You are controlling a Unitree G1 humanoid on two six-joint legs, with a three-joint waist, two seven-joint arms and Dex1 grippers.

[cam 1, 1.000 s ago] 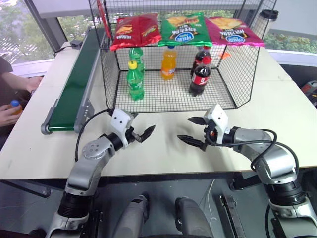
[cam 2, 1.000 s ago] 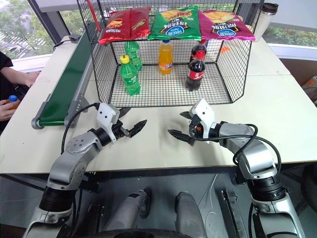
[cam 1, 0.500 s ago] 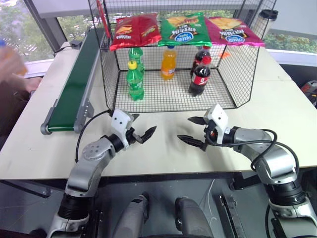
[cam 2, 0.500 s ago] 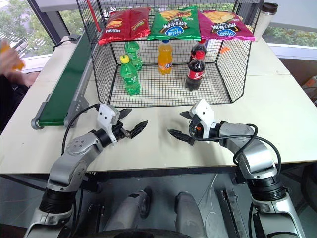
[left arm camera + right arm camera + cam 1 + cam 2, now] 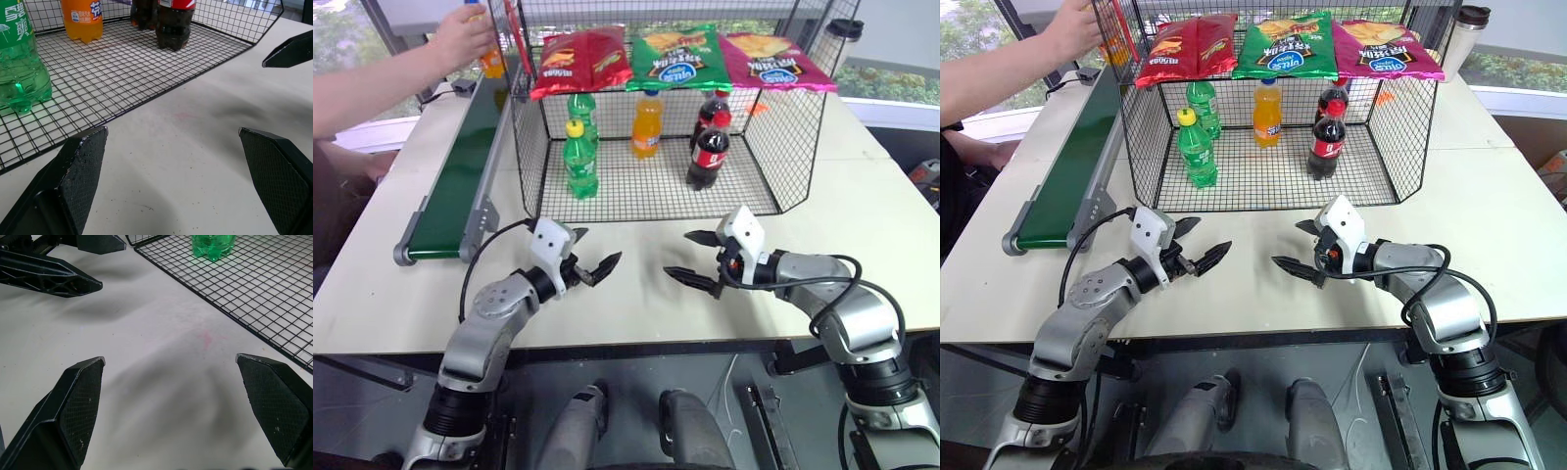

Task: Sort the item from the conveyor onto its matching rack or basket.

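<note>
A person's hand (image 5: 462,35) holds the item, an orange soda bottle (image 5: 491,63), above the far end of the dark green conveyor (image 5: 460,166); the cage's corner partly hides it. The black wire basket (image 5: 666,201) stands at the back of the table. It holds two green bottles (image 5: 579,157), an orange bottle (image 5: 647,125) and two cola bottles (image 5: 709,152). My left gripper (image 5: 598,247) and right gripper (image 5: 677,254) hover open just above the table in front of the basket, tips facing each other. Nothing lies between the fingers (image 5: 80,166) of either one.
Red, green and magenta crisp bags (image 5: 677,59) lie on top of the basket. A lidded cup (image 5: 843,39) stands at the far right corner. The person's arm (image 5: 372,88) reaches in from the left over the belt. Bare white tabletop (image 5: 636,304) surrounds both grippers.
The person's hand has carried the orange bottle from low at the left edge up and across to the conveyor's far end. Both grippers have kept still.
</note>
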